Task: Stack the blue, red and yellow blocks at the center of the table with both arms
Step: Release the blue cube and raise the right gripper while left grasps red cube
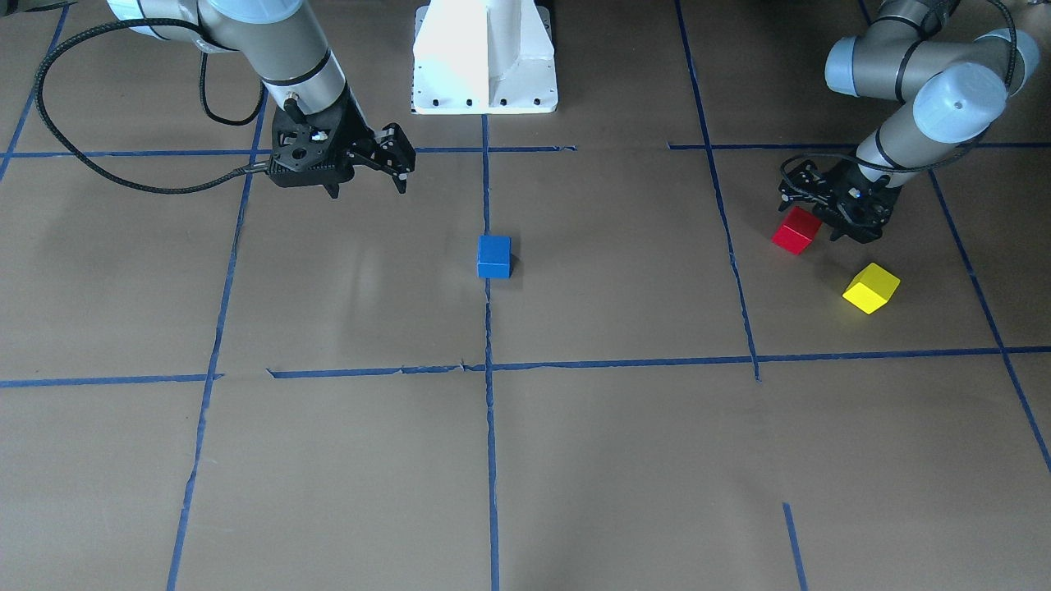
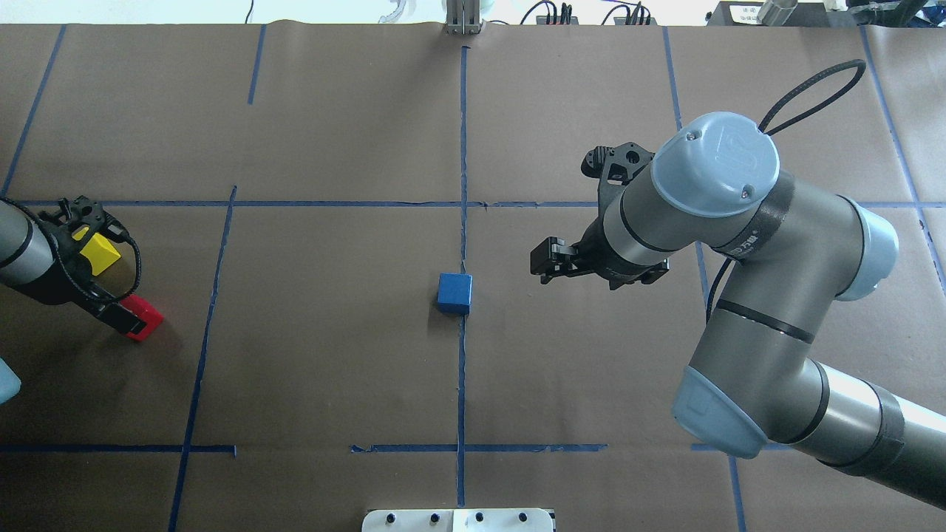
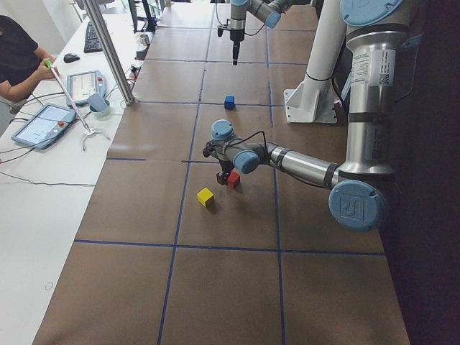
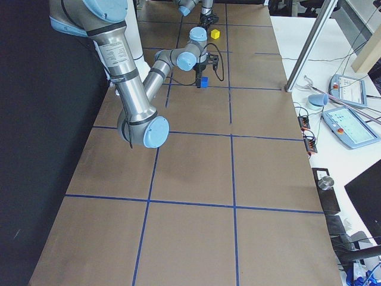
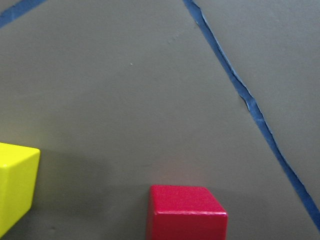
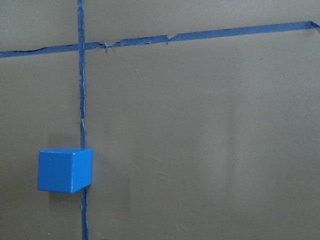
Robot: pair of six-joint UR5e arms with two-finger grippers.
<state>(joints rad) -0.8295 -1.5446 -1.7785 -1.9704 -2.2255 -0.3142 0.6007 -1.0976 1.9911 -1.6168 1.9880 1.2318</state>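
Sitting flat, blue block point(image 1: 493, 256) (plain cube) touches tape point(image 1: 488, 328).

"Bright enough in here?"

"Plenty. The light is soft and even, and seems to come from above. The brown table point(image 1: 624, 460) carries no hard shadows. There's a thin dark rim by the blue block point(image 1: 493, 256) and a faint grey wash toward the left of the front view."

"Any glare?"

"The white base point(image 1: 484, 57) is nearly blown out, and so is the strip above the table's far edge in the overhead view. In both side views the floor on the robot's side drops almost to black."

"And the wrist cameras?"

"Dimmer and a little soft. The red block point(image 5: 186, 212) has a sheen on top, with shade pooled between it and the yellow block point(image 5: 15, 187)."
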